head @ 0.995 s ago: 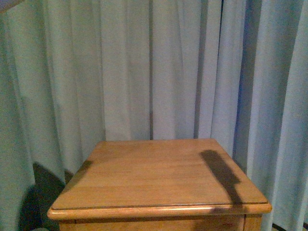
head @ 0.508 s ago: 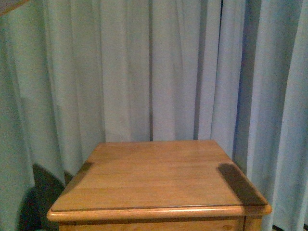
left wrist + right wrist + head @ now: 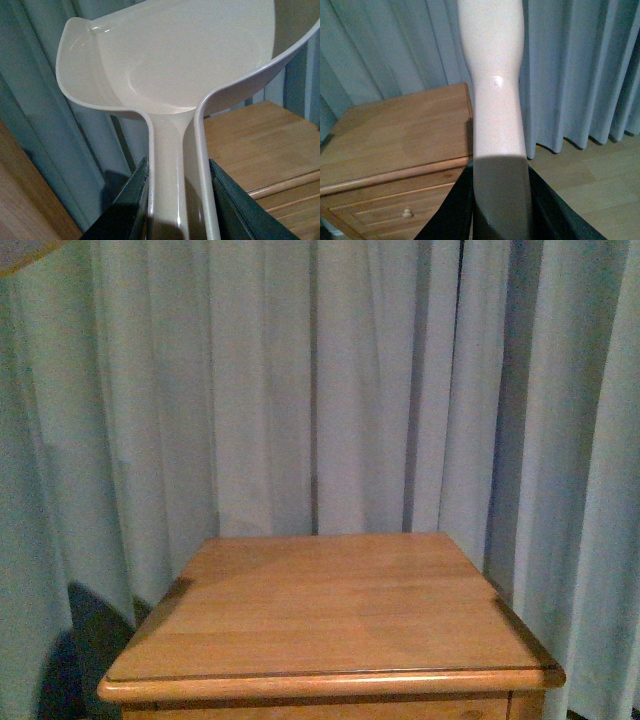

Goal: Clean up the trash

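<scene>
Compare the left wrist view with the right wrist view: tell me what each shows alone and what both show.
Only the left wrist view: the beige dustpan, its handle clamped in the left gripper. Only the right wrist view: a pale handle clamped in the right gripper, the drawer knob and the wood floor. Both: the wooden nightstand top and the blue-grey curtain; no trash shows in either.

Dim, bluish cast, soft grainy focus

The left gripper [image 3: 177, 202] clamps the dustpan [image 3: 190, 60] by its stem, jaws tight. And the right gripper [image 3: 500, 205] squeezes a pale handle [image 3: 495, 100].
</scene>
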Robot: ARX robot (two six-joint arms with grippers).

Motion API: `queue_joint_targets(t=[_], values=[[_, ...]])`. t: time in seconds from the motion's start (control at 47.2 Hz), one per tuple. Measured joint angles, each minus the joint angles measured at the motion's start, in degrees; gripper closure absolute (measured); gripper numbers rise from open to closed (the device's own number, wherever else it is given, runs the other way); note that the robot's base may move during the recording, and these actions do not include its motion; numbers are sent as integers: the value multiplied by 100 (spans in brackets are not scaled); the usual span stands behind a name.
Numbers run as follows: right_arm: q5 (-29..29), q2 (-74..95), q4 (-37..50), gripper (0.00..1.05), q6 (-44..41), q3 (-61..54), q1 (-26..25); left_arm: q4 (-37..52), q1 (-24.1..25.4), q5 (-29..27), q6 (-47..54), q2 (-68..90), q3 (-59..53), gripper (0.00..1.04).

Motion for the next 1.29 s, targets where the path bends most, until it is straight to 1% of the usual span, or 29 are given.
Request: queue_joint_targets(t=[0.169,0.296,1.165,1.292], values=[[256,2,-7,83,20,0,317,0,0,0,0,0,0,76],[428,4,-81,83,37,0,439,0,0,0,0,0,0,76],[446,9,-94,83,83,0,474,0,0,0,-2,0,0,76],[531,2,-94,83,107,0,472,0,-15,90,0,4,-7,76]])
